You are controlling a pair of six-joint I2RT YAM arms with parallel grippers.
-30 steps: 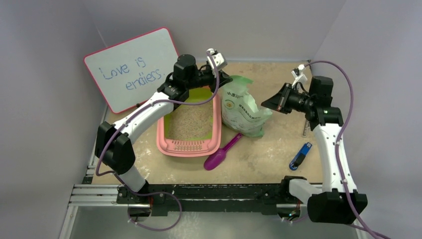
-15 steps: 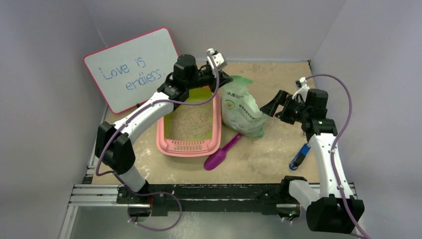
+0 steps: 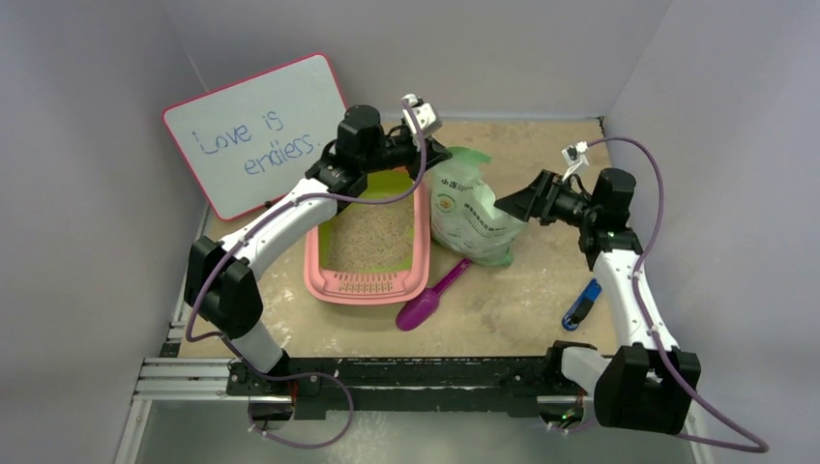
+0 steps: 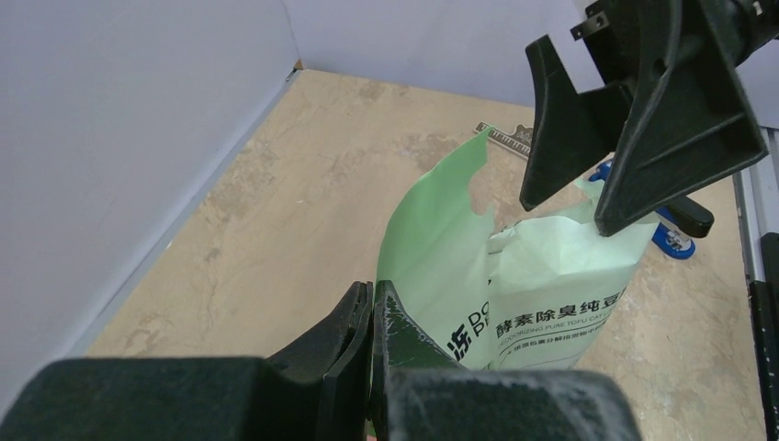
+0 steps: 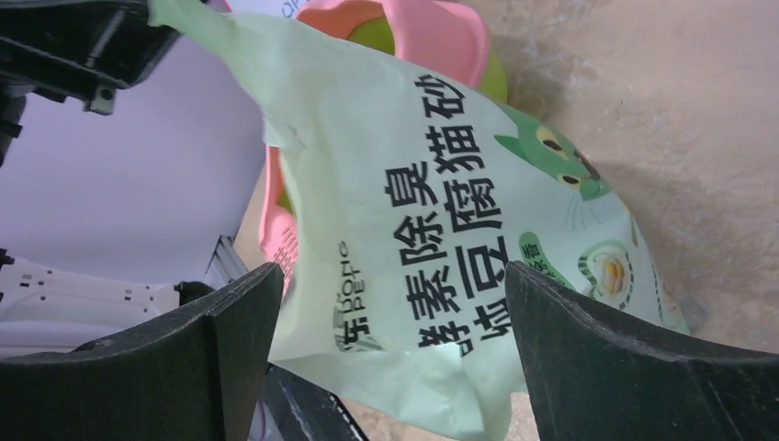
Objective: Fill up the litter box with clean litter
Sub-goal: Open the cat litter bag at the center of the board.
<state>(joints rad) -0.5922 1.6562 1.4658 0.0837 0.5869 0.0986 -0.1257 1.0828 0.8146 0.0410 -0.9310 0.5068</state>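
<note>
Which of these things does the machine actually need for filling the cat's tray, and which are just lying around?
Needed: pink litter box; green bag, pinched by the left claw; perhaps the purple scoop.
Lying about: whiteboard; small blue gadget.

Each arm is built from white link shells and black joint housings: left arm [image 3: 280,224], right arm [image 3: 633,300]. A purple cable [image 3: 660,208] runs externally along each arm from base to wrist. Each wrist carries a small white camera bracket [image 3: 422,116]. The left end effector [image 4: 372,308] and right end effector [image 3: 505,204] are matte black. The fingers [image 5: 606,358] are flat, wedge-shaped plates.
</note>
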